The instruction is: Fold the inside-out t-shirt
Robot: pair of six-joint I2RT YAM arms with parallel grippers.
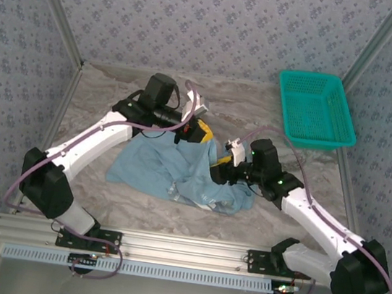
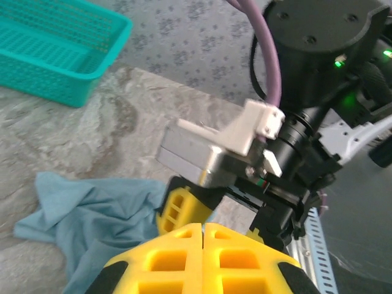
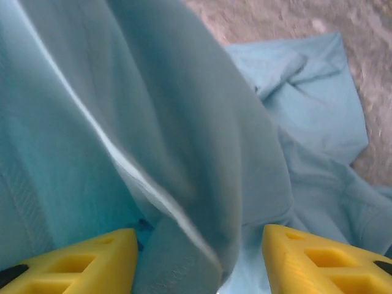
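The inside-out t-shirt [image 1: 170, 173] lies crumpled in a light-blue heap at the middle of the table. My left gripper [image 1: 200, 129] hovers over the heap's far edge. In the left wrist view its yellow fingers [image 2: 203, 229] are pressed together on a bit of the t-shirt, and the rest lies below to the left. My right gripper [image 1: 219, 166] is over the heap's right side. In the right wrist view its fingers [image 3: 199, 245] stand apart, and a raised fold of the t-shirt [image 3: 184, 153] with a pale seam hangs between them.
A teal mesh basket [image 1: 314, 109] stands at the back right of the marbled table [image 1: 116, 92]; it is also the teal mesh basket [image 2: 55, 52] in the left wrist view. Patterned walls close in the back and sides. The two wrists are close together over the cloth.
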